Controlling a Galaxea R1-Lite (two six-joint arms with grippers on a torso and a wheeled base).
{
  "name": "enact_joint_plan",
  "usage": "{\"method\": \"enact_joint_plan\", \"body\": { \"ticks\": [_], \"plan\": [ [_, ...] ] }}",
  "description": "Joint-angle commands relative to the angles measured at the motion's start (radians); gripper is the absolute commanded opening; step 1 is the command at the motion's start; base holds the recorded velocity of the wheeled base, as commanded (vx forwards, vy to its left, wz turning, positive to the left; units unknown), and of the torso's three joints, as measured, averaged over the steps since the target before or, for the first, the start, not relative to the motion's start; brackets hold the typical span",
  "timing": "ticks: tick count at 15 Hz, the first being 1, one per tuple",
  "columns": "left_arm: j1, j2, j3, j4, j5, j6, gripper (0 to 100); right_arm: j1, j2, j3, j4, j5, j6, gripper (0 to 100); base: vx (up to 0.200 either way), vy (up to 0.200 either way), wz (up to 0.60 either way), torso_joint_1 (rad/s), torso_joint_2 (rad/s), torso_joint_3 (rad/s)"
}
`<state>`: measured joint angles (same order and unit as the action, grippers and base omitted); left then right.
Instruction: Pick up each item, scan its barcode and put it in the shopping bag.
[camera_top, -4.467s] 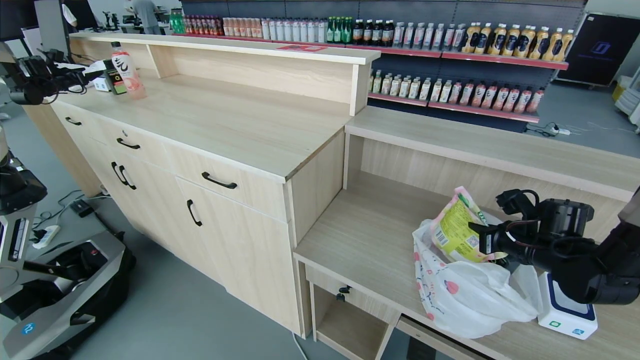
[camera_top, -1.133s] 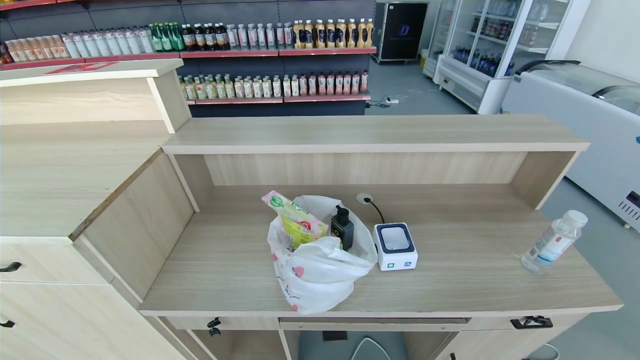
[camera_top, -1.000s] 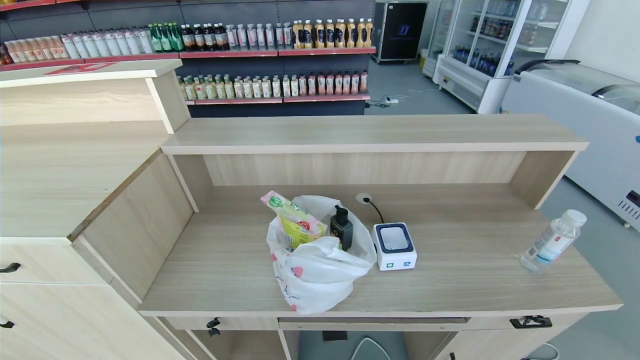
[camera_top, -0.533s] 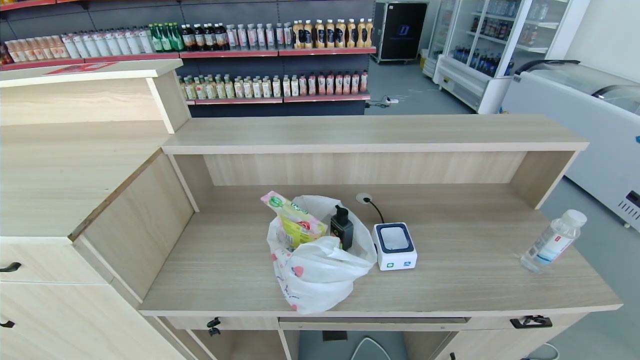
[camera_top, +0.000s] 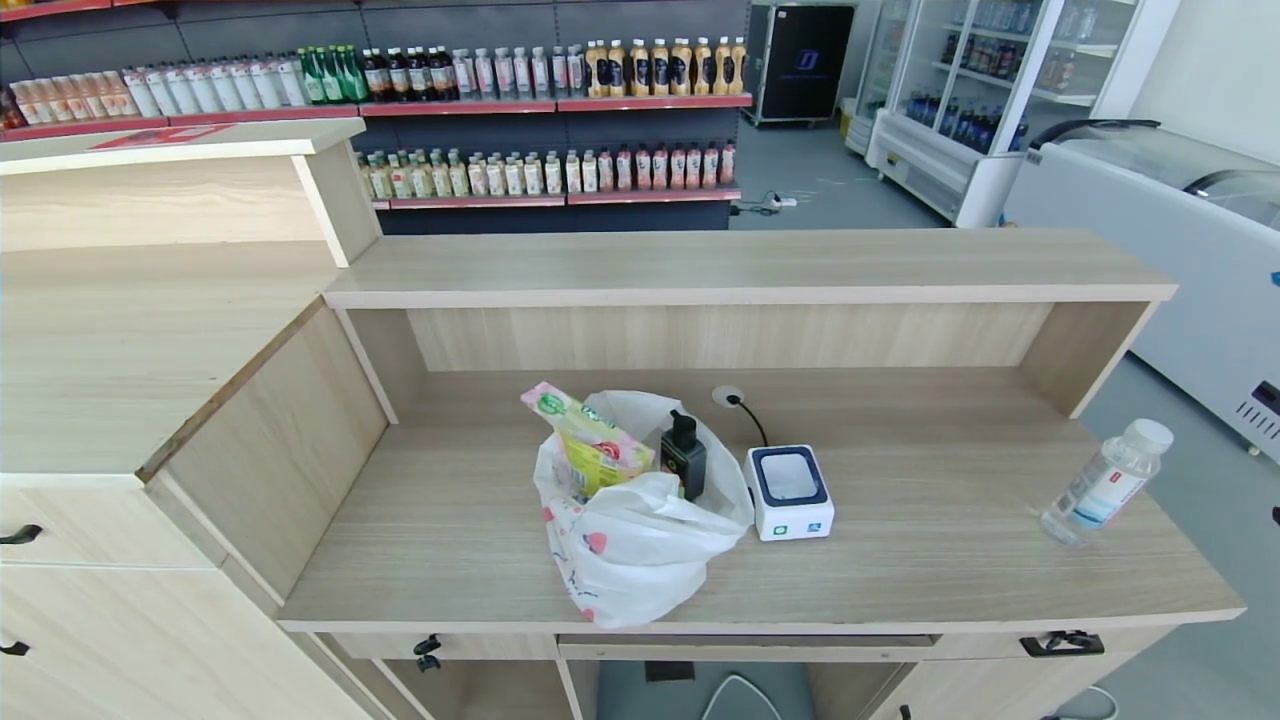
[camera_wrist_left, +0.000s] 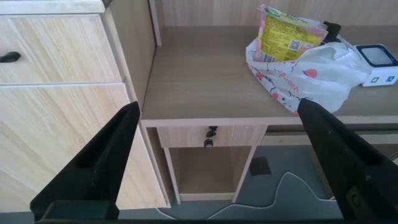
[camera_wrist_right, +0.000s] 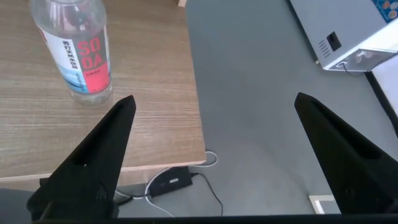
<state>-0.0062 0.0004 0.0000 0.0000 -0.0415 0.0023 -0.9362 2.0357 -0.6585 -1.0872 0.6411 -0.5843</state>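
Gaping empty, left fingers (camera_wrist_left: 93, 168) and right fingers (camera_wrist_right: 87, 162) hang outside the counter (camera_top: 900, 560) edge, water bottle (camera_top: 1100, 485) untouched.

Bright, even light; soft shadow beneath the counter ledge (camera_top: 750, 265), pale glare on the freezer lid (camera_top: 1170, 160) at upper right, frame edges bowed.

The light wooden counter (camera_top: 900, 570) carries a white scanner (camera_top: 789, 492) near its middle. A white shopping bag (camera_top: 630, 555) sits just left of the scanner. A clear water bottle (camera_top: 1105, 483) stands well to the scanner's right, near the counter's end. A black cable (camera_top: 752, 422) runs back from behind the scanner.
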Motion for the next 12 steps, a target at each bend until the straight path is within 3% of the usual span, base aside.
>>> {"method": "enact_joint_plan", "body": {
  "ticks": [1,7,12],
  "plan": [
    [0.0,0.001,0.0,0.0,0.0,0.001,100,0.036,0.05,-0.015,-0.014,0.012,0.024,100,0.0,0.0,0.0,0.0,0.0,0.0],
    [0.0,0.001,0.0,0.0,0.0,-0.001,100,0.112,0.101,-0.032,-0.014,0.052,0.041,100,0.0,0.0,0.0,0.0,0.0,0.0],
    [0.0,0.001,0.0,0.0,0.0,-0.001,100,0.122,0.149,-0.099,-0.014,0.052,0.043,100,0.0,0.0,0.0,0.0,0.0,0.0]
  ]
}}
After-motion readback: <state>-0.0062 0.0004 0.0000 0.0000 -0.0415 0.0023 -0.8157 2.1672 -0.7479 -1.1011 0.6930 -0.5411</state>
